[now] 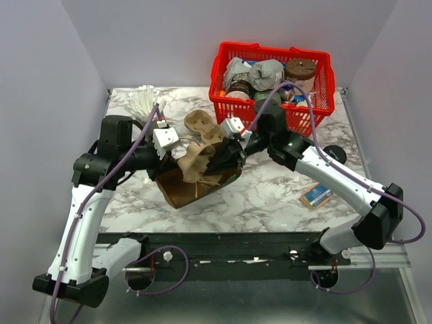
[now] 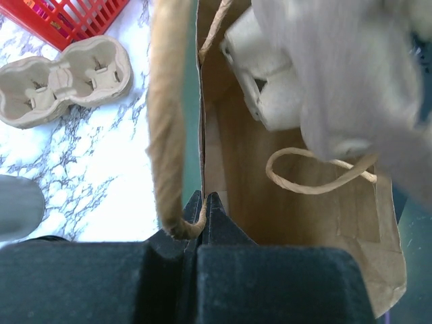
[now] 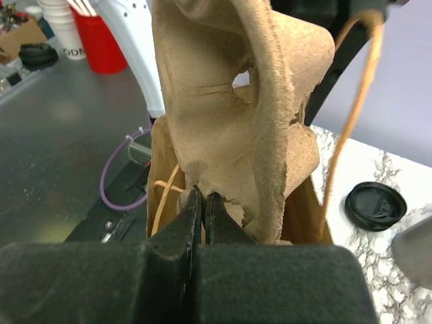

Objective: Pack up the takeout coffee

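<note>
— Where do your pincers stand?

— My right pincer (image 3: 203,199) is clamped on one edge of the carrier (image 3: 229,101). My left pincer (image 2: 204,202) is pinched together on the bag (image 2: 270,223), at the rim where the twine handle meets it.

— Which way does the carrier lie from you?

— Just ahead of the right fingertips, on end, with its long axis running up from the grip. The gripped end looks to be down in the bag's mouth, with paper on either side of it, and the other end stands above the rim. I cannot tell how deep it sits. The bag is mid-table, between my two arms.

— So what does the next move turn on?

— Keeping that long axis in line with the mouth, I judge. The right arm has the carrier, so the push is its job — the left only holds the rim. If the carrier twists, a corner could catch the paper.

— Anything else close by?

— A spare carrier (image 2: 67,77) lies just beyond the bag, near the basket (image 1: 223,64). A lid (image 3: 375,202) lies apart, on my right arm's side.
</note>
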Tool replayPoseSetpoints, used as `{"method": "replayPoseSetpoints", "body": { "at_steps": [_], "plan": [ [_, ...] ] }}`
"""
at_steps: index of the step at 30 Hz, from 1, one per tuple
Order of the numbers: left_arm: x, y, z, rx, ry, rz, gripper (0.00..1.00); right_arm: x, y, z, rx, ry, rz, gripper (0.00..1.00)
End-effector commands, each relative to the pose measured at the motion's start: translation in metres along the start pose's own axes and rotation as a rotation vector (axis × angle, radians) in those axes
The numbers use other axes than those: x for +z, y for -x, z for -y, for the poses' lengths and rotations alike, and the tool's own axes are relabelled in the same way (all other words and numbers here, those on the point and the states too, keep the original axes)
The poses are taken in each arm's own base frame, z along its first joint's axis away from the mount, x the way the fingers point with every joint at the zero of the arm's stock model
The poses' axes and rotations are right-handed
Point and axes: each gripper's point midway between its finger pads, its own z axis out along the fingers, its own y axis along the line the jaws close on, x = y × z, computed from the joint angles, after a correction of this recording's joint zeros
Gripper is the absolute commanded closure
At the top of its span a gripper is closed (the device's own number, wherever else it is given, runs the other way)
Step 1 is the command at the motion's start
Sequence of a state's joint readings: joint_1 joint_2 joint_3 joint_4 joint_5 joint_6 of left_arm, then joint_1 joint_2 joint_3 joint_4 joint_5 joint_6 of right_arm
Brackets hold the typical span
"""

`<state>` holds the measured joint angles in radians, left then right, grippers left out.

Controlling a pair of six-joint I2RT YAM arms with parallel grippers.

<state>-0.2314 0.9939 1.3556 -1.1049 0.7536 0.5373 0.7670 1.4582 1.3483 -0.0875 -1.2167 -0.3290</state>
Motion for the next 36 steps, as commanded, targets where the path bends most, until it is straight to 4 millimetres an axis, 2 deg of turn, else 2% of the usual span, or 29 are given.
{"method": "replayPoseSetpoints", "body": {
  "at_steps": [1,5,7,11,12,14,15,16,17,18,19,22,26,27,28,30,34,36],
  "plan": [
    [0.000,0.008,0.007,-0.009,-0.009,0.062,1.00,-0.005,-0.011,-0.014,-0.019,0.018,-0.079,0.99],
    [-0.004,0.011,-0.008,0.065,0.101,0.098,1.00,-0.009,-0.022,-0.018,0.025,0.019,-0.143,0.99],
    [-0.002,0.004,-0.011,0.115,0.122,0.095,1.00,-0.011,-0.021,-0.019,0.064,0.007,-0.154,0.99],
    [-0.003,0.004,-0.002,0.156,0.115,0.139,1.00,-0.020,-0.027,-0.014,0.218,-0.066,-0.170,0.99],
    [-0.002,0.002,-0.001,0.141,0.110,0.141,1.00,-0.025,-0.026,-0.015,0.269,-0.092,-0.167,0.99],
    [-0.003,0.001,0.003,0.109,0.103,0.144,1.00,-0.031,-0.020,-0.007,0.258,-0.144,-0.138,0.99],
    [-0.005,0.000,0.005,0.098,0.099,0.132,1.00,-0.033,-0.020,-0.014,0.261,-0.158,-0.130,0.99],
    [-0.006,0.001,0.007,0.097,0.097,0.127,1.00,-0.034,-0.011,-0.008,0.189,-0.179,-0.101,0.99],
    [-0.007,-0.003,0.010,0.077,0.081,0.100,1.00,-0.034,-0.009,-0.006,0.175,-0.203,-0.085,0.99],
    [-0.011,0.004,0.012,0.089,0.074,0.111,1.00,-0.034,-0.012,-0.006,0.214,-0.223,-0.066,0.99],
    [-0.012,0.005,0.014,0.090,0.066,0.109,1.00,-0.035,-0.002,-0.006,0.164,-0.234,-0.042,0.99],
    [-0.012,0.004,0.014,0.091,0.062,0.098,1.00,-0.032,-0.006,-0.001,0.194,-0.269,-0.026,0.99],
    [-0.015,0.013,0.013,0.061,0.082,0.133,1.00,-0.035,-0.008,0.011,0.226,-0.355,0.003,0.99],
    [-0.013,0.012,0.013,0.049,0.078,0.135,1.00,-0.034,-0.007,0.008,0.286,-0.353,0.022,0.99],
    [-0.012,0.011,0.014,0.040,0.075,0.134,1.00,-0.032,0.003,0.008,0.258,-0.342,0.058,0.99],
    [-0.010,0.010,0.014,0.037,0.067,0.139,1.00,-0.029,0.008,-0.002,0.272,-0.304,0.096,0.99],
    [-0.009,0.015,0.013,0.033,0.064,0.154,1.00,-0.030,0.012,0.007,0.302,-0.355,0.122,0.99],
    [-0.010,0.019,0.013,0.023,0.062,0.164,1.00,-0.030,0.010,0.018,0.299,-0.394,0.114,0.99]
  ]
}}
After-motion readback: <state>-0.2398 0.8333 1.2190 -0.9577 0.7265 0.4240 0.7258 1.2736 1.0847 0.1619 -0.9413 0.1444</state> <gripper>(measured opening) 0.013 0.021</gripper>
